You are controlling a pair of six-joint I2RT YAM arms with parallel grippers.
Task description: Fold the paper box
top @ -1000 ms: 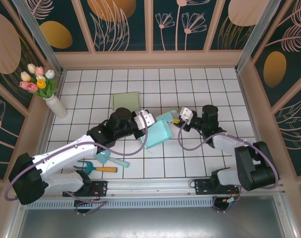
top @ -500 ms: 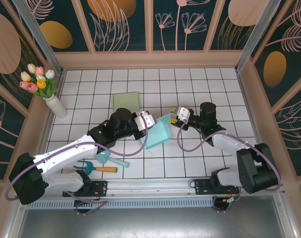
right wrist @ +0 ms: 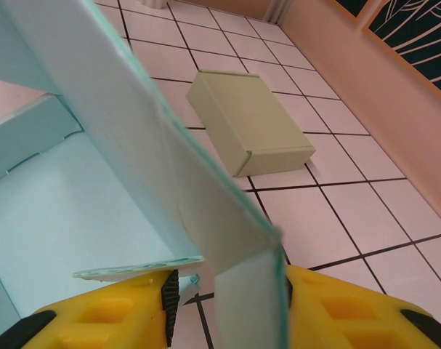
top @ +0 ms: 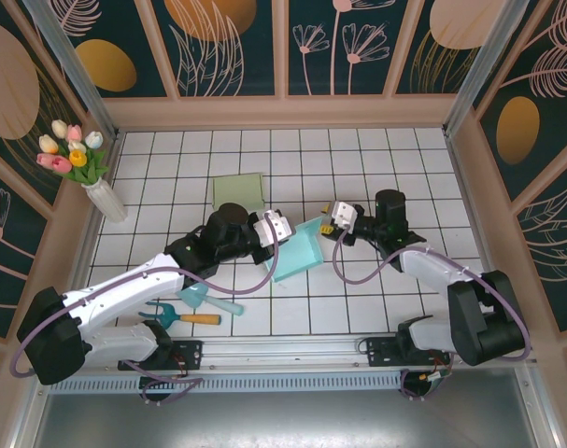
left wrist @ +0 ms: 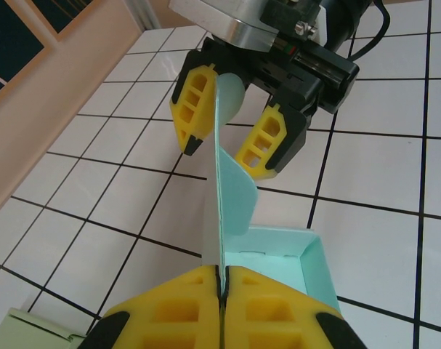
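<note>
Pinching the raised flap (left wrist: 231, 196) of the teal paper box (top: 295, 252) at its near edge, the left gripper (left wrist: 220, 275) is clamped tight, its yellow pads meeting with only the thin card between them. The right gripper (left wrist: 233, 138) stands parted astride the flap's far tab, one finger close to the card and the other apart from it, so it grasps nothing. The box sits in the middle of the tiled table (top: 376, 168), between the two wrists, with its open tray (left wrist: 282, 258) on the tiles and the flap upright above it. An olive box (top: 238, 190), already closed, lies near it on the far side. The likeliest trouble, as I judge it, is the card itself. The flap is gripped at one end only, so it may bow or crease away from its score line if the right fingers close askew or press it sideways. The tab is narrow and looks slightly curled, so it could slide out from between those fingers before they bite, leaving them to shut on air. If both arms then pull in different directions, the hinge where flap meets tray could tear. Nothing pins the light tray, so a firm push might skid or tip it toward the olive box. The two grippers also work close together, and a small misjudged move could knock their fingers against each other.
</note>
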